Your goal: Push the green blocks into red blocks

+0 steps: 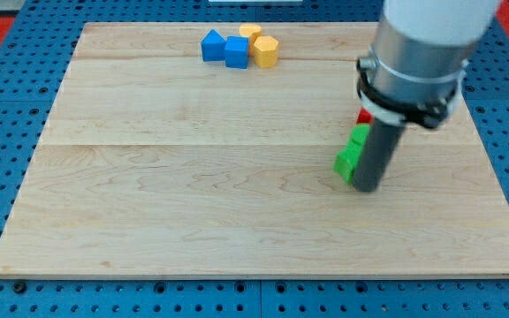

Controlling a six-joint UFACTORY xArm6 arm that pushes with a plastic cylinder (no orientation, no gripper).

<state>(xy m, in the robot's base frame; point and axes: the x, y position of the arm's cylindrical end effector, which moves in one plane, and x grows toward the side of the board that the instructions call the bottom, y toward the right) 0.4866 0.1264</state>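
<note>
No writing shows anywhere. The pale wooden tabletop (193, 194) rests on a blue pegboard (7, 53). There are no jaws; my tip (367, 187) touches the green blocks (352, 155), just below a red block (363, 116).

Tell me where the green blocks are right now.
The green blocks sit right of the board's centre, against the left side of my tip, with a red block just above them.
</note>
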